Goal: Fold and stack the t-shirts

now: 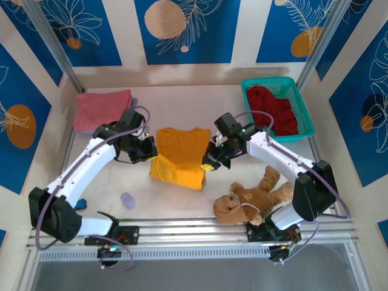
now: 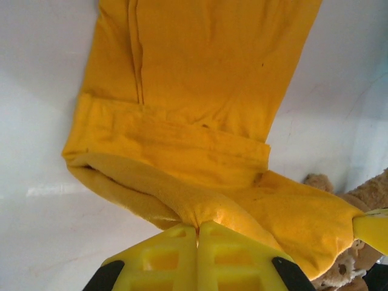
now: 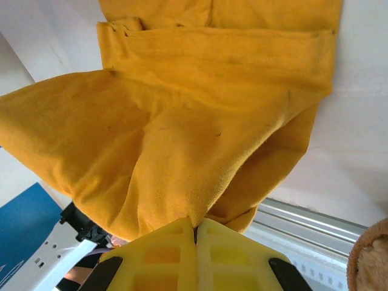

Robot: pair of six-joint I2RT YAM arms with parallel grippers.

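Note:
The mustard-orange t-shirt [image 1: 180,156] lies part-folded in the middle of the table, its near end lifted. My left gripper [image 1: 150,151] is shut on its left edge; the cloth [image 2: 182,151] bunches into the yellow jaws [image 2: 197,227]. My right gripper [image 1: 210,159] is shut on its right edge, where the cloth [image 3: 182,133] drapes down from the jaws [image 3: 195,225]. A salmon-pink t-shirt [image 1: 102,109] lies folded at the back left. A dark red t-shirt [image 1: 274,110] sits crumpled in the teal basket [image 1: 303,112].
A brown teddy bear [image 1: 251,197] lies at the front right by the right arm's base, and shows at the edge of both wrist views [image 2: 364,200] [image 3: 371,257]. A small pale-blue object [image 1: 127,199] rests front left. The metal rail [image 1: 194,227] runs along the near edge.

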